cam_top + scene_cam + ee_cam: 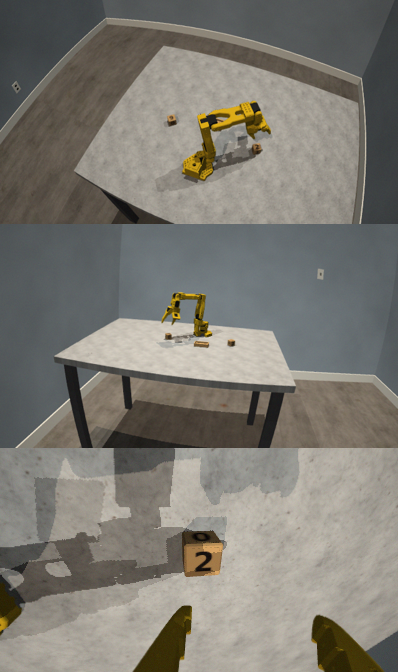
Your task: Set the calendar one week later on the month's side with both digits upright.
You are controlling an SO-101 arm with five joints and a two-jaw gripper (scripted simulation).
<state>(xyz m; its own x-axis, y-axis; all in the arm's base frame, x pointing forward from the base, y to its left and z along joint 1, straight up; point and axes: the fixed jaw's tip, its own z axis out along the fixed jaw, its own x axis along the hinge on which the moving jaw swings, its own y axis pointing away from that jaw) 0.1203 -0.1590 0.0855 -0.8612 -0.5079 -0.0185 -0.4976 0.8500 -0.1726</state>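
Note:
A wooden cube (pixel 256 149) (pixel 168 336) (pixel 202 559) lies on the table with a 2 on top; in the wrist view a 0 shows on its shaded side. My gripper (pixel 262 135) (pixel 167 323) (pixel 252 613) is open and empty, above the table near this cube, with no contact. The other cube (pixel 171 120) (pixel 231 343) lies on the table across from it, with what reads as a 9 on top and a dark, unclear figure on its side. The small wooden tray (pixel 201 345) lies flat between the cubes, with no cube in it; my arm mostly hides it in the top view.
My arm's base (pixel 196 166) (pixel 201 330) stands on the grey table (pixel 140 93) (pixel 140 358). The upper arm reaches high over the tray area in the top view. The arm's shadow falls beside the cube with the 2.

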